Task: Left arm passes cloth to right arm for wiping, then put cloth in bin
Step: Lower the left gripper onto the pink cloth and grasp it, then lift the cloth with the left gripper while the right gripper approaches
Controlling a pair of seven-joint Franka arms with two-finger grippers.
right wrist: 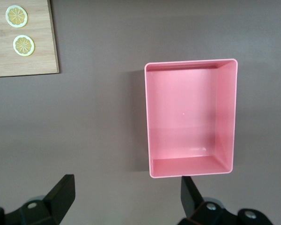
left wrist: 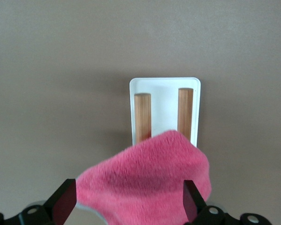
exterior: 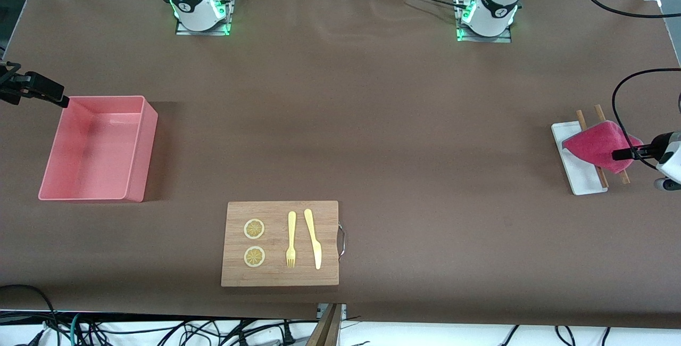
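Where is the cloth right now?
The cloth lies draped over two wooden rods on a white tray, at the left arm's end of the table.

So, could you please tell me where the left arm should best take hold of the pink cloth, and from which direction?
Probably from above, at the raised middle of the cloth. It drapes over two wooden rods on the white tray, so it is humped off the surface and soft enough to pinch. The left tool hangs open over it, one finger at each side.
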